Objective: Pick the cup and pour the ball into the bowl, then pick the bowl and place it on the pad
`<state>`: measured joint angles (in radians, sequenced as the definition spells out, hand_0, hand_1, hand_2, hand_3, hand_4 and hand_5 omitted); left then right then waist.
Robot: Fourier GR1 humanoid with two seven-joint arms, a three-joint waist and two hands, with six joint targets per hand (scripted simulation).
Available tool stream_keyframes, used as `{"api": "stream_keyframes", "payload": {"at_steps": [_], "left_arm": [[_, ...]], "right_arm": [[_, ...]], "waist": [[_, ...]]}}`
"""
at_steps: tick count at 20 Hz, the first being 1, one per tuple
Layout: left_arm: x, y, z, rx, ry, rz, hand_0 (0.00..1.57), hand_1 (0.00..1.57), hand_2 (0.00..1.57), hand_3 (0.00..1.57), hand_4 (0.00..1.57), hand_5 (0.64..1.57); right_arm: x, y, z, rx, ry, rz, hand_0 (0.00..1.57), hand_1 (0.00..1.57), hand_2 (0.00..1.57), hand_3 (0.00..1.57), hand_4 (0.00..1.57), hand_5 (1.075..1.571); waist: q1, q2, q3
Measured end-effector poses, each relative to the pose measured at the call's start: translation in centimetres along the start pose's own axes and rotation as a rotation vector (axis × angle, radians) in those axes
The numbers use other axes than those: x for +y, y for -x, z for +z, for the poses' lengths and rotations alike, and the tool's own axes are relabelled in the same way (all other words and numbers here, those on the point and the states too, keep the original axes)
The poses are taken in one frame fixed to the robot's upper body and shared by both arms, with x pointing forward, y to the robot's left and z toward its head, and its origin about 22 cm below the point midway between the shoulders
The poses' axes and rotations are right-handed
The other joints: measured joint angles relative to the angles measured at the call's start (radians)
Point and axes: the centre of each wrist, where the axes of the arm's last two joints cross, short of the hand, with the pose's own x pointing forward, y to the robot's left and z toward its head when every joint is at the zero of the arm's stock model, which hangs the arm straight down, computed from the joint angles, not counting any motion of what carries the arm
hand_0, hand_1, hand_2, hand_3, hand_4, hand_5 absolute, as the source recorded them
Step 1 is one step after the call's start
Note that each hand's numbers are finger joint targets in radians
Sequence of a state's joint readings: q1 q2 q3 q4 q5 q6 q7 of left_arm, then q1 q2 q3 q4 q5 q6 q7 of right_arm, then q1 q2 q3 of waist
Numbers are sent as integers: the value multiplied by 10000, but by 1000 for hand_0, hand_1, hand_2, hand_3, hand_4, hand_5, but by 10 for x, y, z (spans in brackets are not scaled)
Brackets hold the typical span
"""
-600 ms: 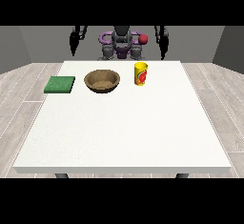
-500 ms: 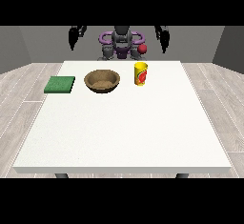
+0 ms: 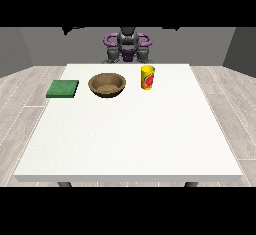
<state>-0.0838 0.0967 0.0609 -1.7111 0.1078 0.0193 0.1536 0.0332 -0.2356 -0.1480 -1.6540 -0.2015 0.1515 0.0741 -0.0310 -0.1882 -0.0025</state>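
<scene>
Basically nothing done: yellow cup with red label [image 3: 147, 77] untouched beside brown wooden bowl [image 3: 107, 85], flat green pad [image 3: 63, 88] bare, hands out of frame, state unknown.

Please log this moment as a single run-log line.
cup: upright, untouched | bowl: on table | pad: bare | hands: out of view

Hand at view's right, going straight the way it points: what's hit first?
Cannot tell: only a dark sliver of the hand at the view's right shows, at the scene's top edge, heading hidden. The cup stands much lower.
</scene>
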Motion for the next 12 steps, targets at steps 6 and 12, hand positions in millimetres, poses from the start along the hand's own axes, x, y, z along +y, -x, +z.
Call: {"api": "stream_keyframes", "payload": {"at_steps": [6,12], "left_arm": [[20,-7,-3,-875,-169,186,0,0,0,0,0,1541],[19,1,-18,-1897,-184,153,0,0,0,0,0,1527]], "right_arm": [[-13,-14,0,-873,-3,-260,0,0,0,0,0,1570],[-10,-9,-13,-1686,-181,-306,0,0,0,0,0,1570]], "waist": [[-24,899,19],[-96,2039,23]]}}
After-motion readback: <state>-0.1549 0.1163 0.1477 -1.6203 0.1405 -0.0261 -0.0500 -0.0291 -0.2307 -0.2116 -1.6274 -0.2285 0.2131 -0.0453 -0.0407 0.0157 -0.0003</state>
